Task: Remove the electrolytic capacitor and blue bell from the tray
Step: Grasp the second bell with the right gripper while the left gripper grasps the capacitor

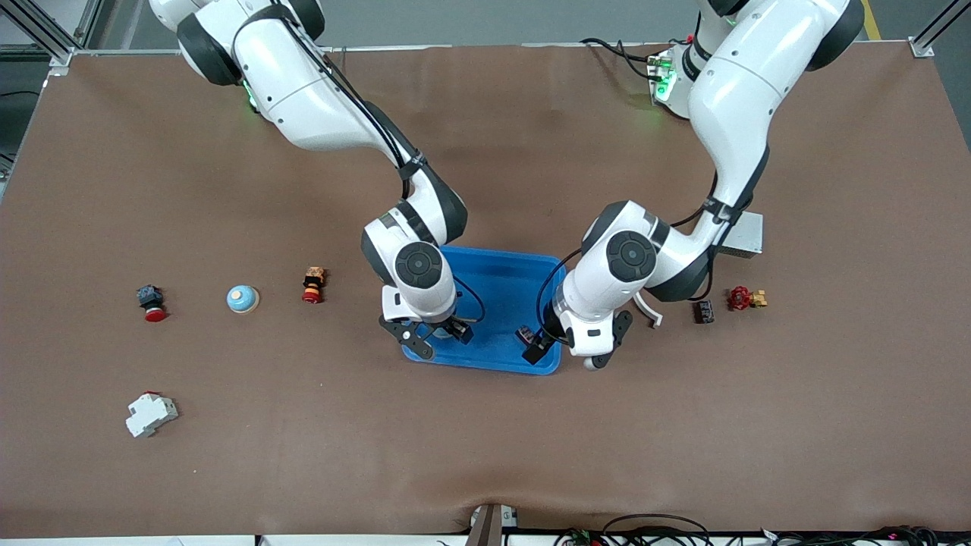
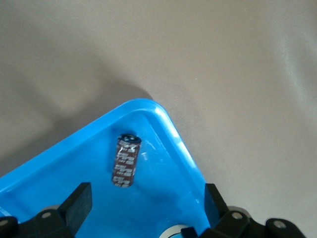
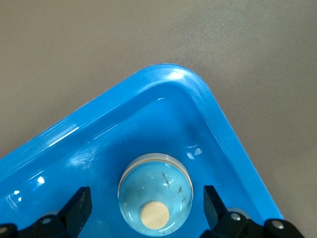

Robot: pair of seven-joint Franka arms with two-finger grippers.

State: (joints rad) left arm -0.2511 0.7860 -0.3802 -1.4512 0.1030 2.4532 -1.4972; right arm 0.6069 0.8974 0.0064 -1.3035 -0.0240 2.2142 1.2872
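A blue tray (image 1: 501, 280) lies mid-table. A dark brown capacitor (image 2: 125, 161) lies on its floor near the corner toward the left arm's end, and shows in the front view (image 1: 523, 334) too. My left gripper (image 1: 565, 355) is open over that corner, empty (image 2: 146, 208), with the capacitor clear of its fingers. A light blue bell (image 3: 155, 193) with a cream button sits in the tray's corner (image 3: 173, 79) toward the right arm's end. My right gripper (image 1: 438, 337) is open (image 3: 146, 210), its fingers on either side of the bell and apart from it.
A second blue bell (image 1: 243, 299), a red push button (image 1: 152, 302), an orange switch (image 1: 312, 284) and a white breaker (image 1: 150, 414) lie toward the right arm's end. A black part (image 1: 705, 311), a red valve (image 1: 746, 298) and a grey box (image 1: 742, 235) lie toward the left arm's end.
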